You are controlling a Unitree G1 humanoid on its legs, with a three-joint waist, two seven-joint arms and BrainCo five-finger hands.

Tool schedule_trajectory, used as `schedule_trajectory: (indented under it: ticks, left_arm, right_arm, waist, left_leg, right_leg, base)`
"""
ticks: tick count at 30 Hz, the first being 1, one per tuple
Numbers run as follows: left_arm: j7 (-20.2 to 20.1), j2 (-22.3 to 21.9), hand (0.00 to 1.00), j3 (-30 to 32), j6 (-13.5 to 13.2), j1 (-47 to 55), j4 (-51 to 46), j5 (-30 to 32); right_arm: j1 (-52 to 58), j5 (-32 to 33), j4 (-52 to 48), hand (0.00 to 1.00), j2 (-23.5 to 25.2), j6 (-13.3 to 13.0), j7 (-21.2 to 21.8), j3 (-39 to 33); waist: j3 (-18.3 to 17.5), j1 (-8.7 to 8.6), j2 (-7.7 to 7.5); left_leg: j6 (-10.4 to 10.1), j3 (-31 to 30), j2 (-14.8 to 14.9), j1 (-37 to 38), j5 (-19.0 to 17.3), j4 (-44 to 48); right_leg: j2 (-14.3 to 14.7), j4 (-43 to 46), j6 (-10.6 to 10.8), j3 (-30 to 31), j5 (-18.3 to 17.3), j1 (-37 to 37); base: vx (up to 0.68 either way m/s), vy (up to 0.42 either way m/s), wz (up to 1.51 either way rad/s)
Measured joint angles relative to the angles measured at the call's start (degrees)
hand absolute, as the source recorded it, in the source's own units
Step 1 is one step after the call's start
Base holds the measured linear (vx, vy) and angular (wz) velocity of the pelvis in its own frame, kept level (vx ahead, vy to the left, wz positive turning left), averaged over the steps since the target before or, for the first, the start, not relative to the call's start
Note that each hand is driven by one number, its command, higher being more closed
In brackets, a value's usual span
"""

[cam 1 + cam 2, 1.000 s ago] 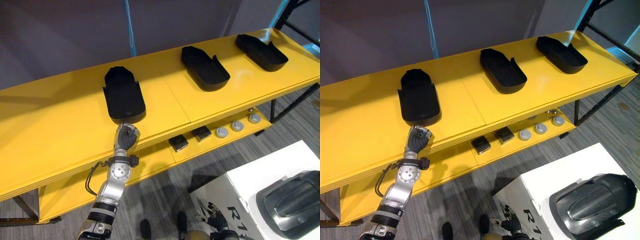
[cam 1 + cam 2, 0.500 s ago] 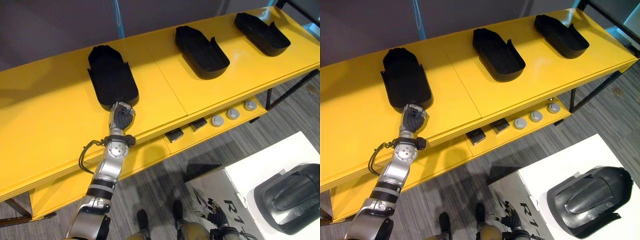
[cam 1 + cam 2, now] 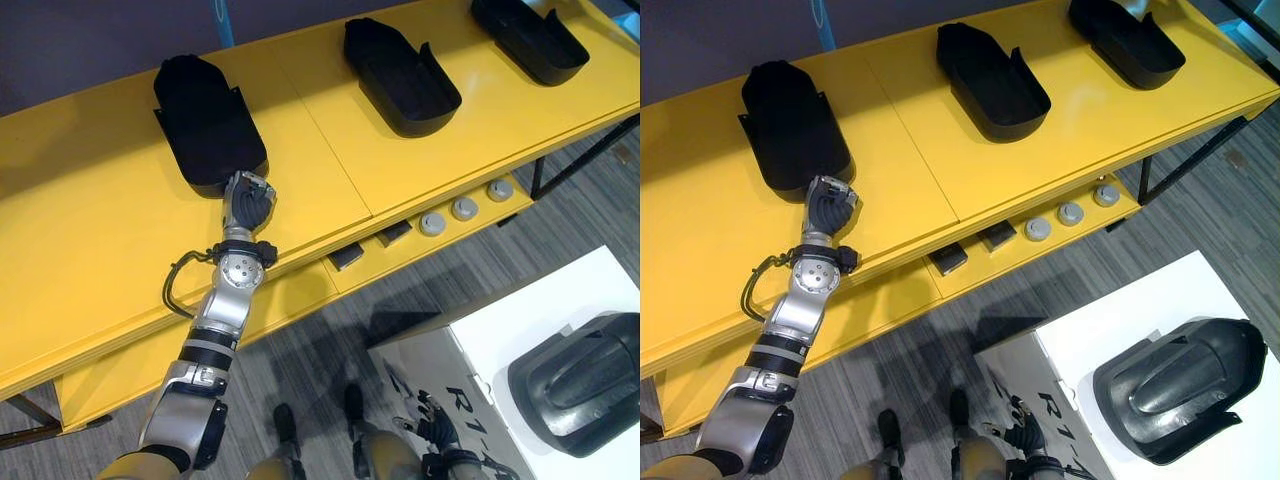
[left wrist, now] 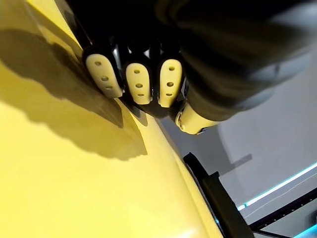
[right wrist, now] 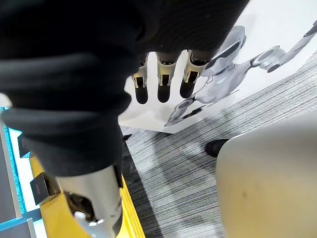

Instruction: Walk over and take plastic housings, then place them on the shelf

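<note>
Spanning the view from left to right, a yellow shelf (image 3: 90, 250) carries three black plastic housings on its top board. The left housing (image 3: 205, 125) lies by the board's middle seam, the middle housing (image 3: 400, 75) is just right of that seam, and the right housing (image 3: 530, 30) is at the far right corner. All three are well apart. A white box (image 3: 500, 330) stands on the floor near the shelf's right end, with a dark grey housing (image 3: 585, 385) on top. The left hand (image 3: 247, 200) rests on the top board between the front edge and the left housing's near end. Its fingers (image 4: 136, 82) are curled together with their backs against that end, and nothing sits between them and the thumb (image 4: 190, 119). The right hand (image 5: 158, 74) hangs low beside the white box, fingers straight and holding nothing. Three grey round discs (image 3: 463, 208) and two small black blocks (image 3: 346, 257) sit on the lower board (image 3: 290, 300) along its front edge.
</note>
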Motion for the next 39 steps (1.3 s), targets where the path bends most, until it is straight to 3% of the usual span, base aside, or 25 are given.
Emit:
schedule_trajectory:
  ticks: [4,10,15,17,20,26,31,32,39]
  left_arm:
    - [0.50,-2.18,1.00,-0.06,-0.24,2.74,-7.56,-0.86]
    - [1.51,-5.47,1.00,-2.04,-2.61,14.33,-23.46,-2.29]
    - [1.49,-5.79,1.00,-1.17,-5.30,23.38,-34.05,-2.22]
    - [1.55,-5.82,1.00,4.34,-7.57,29.02,-38.89,-2.32]
    - [2.85,-5.91,1.00,12.03,-8.84,35.12,-40.52,-4.58]
    - [4.30,-7.44,1.00,27.16,-8.92,49.52,-38.11,-13.01]
    - [0.25,-11.08,1.00,30.97,-7.58,59.89,-30.89,-18.51]
    - [-2.38,-11.58,0.00,30.85,-6.36,61.09,-25.94,-20.11]
    - [-11.85,-12.65,0.00,27.69,-3.23,60.84,-2.65,-21.34]
  right_arm:
    - [-0.06,-0.02,0.01,0.00,0.01,-0.01,-0.18,-0.14]
    - [-0.23,-0.01,1.00,0.00,0.04,-0.02,-0.28,-1.25]
    - [-0.22,-0.09,2.70,0.00,-0.34,-0.02,-0.22,-1.80]
    - [-0.37,-0.16,3.59,0.00,-0.71,-0.02,-0.16,-1.89]
    - [-0.36,-0.19,5.31,0.00,-0.81,-0.01,-0.11,-2.39]
    - [1.00,-1.40,5.82,0.00,-0.47,0.17,0.13,-3.37]
    - [2.61,-2.84,4.01,0.00,0.70,1.08,0.15,-3.79]
    - [3.12,-3.28,2.71,0.00,0.95,1.35,0.26,-3.73]
    - [2.84,-3.53,2.48,0.00,2.08,2.46,1.09,-2.81]
  waist:
    - [0.28,0.07,0.05]
    - [0.30,0.43,0.21]
    - [-0.45,2.09,0.98]
    - [-1.21,2.74,1.77]
    - [-2.70,3.72,2.24]
    - [-6.77,6.52,2.36]
    - [-10.04,7.60,2.27]
    - [-10.83,8.28,2.18]
    - [-12.21,8.26,1.09]
  left_leg:
    - [0.05,-0.32,-0.08,0.75,0.04,0.01]
    - [0.04,-1.88,-0.21,2.46,0.01,-0.14]
    - [-0.17,-4.12,-0.32,4.38,-0.13,-0.23]
    - [0.03,-5.78,-0.47,5.13,0.01,-0.22]
    - [0.01,-6.97,-0.56,6.18,0.04,-0.06]
    - [-0.45,-8.46,-0.80,8.00,-0.87,-0.25]
    - [0.66,-7.08,-0.80,10.10,-1.98,-0.24]
    - [0.73,-5.73,-0.66,10.23,-2.05,-0.21]
    - [0.68,-3.74,-0.78,11.76,-2.35,-0.09]
  right_leg:
    - [-0.11,-0.06,0.04,-0.25,-0.10,0.91]
    - [-0.35,-0.15,0.21,-1.65,-0.62,3.28]
    - [-0.59,-0.12,0.30,-3.86,-1.62,6.20]
    - [-0.81,-0.21,0.41,-5.59,-2.11,7.82]
    - [-0.89,-0.35,0.50,-6.74,-2.61,9.53]
    - [-1.34,-0.23,0.62,-8.92,-3.76,12.41]
    - [-2.10,1.63,1.06,-9.71,-5.47,13.90]
    - [-2.30,2.04,1.18,-9.71,-5.70,13.83]
    - [-3.01,3.24,1.93,-9.65,-6.65,14.87]
  base:
    - [-0.02,0.034,0.04]
    - [-0.03,0.025,0.11]
    - [-0.02,0.011,0.26]
    - [0.02,0.007,0.32]
    - [0.03,0.000,0.26]
    - [0.00,0.003,0.17]
    - [0.00,0.008,0.07]
    - [0.00,0.000,0.00]
    - [0.00,0.016,0.00]
